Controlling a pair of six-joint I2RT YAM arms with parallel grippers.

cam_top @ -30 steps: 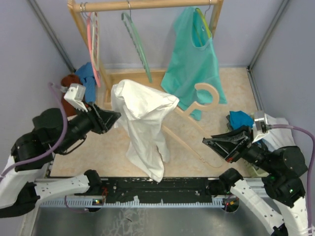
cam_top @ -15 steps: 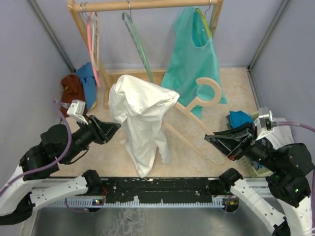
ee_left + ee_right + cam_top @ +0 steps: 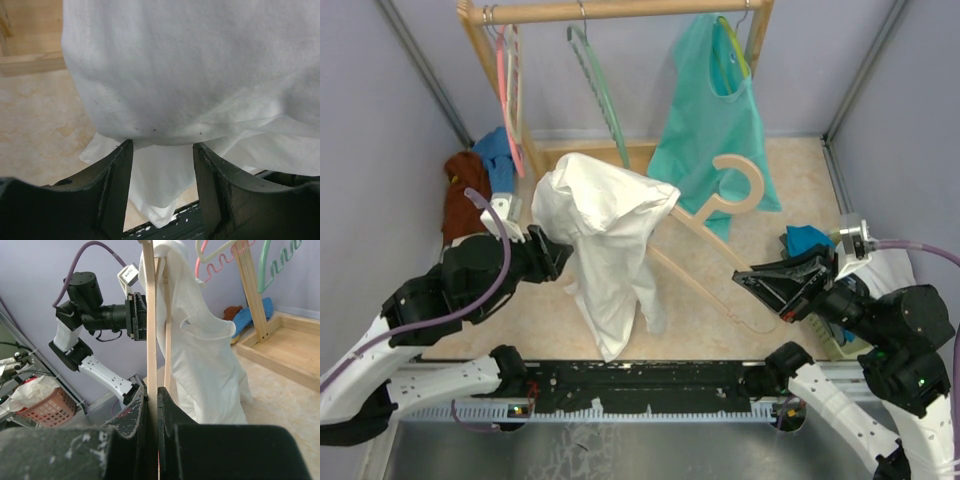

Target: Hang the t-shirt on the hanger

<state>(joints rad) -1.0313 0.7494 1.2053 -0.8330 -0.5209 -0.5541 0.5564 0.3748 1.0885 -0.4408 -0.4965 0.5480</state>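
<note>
The white t-shirt (image 3: 605, 225) hangs in the air in the middle of the table (image 3: 800, 180). Its top is draped over one end of the big tan hanger (image 3: 754, 185), and the rest of it hangs down loose and wrinkly toward the near edge. The hanger is tilted. Its covered end is up high on the left, its round hook sticks out toward the back, and its other end slopes down to the right. The right fingers (image 3: 765, 280) are pinched tight on that low end. In the right wrist view they (image 3: 135, 410) squeeze a thin tan bar of the hanger (image 3: 151, 340), and the t-shirt (image 3: 200, 365) hangs just past it. The left fingers (image 3: 550, 250) are right beside the t-shirt on its left side. In the left wrist view these fingers (image 3: 117, 190) are spread wide. The bottom fold of the white cloth (image 3: 200, 75) sits right at their tips, but they are not squeezing it. Behind the t-shirt stands a wooden rack (image 3: 620, 10). A teal top (image 3: 710, 130) hangs on it at the right, close behind the hanger's hook. A thin green hanger (image 3: 600, 90) hangs in the middle, and pink hangers (image 3: 507, 90) hang on the left. A rust-brown cloth (image 3: 460, 195) and a blue cloth (image 3: 498, 160) lie bunched at the back left. Another blue cloth (image 3: 808, 242) lies near the right arm.
</note>
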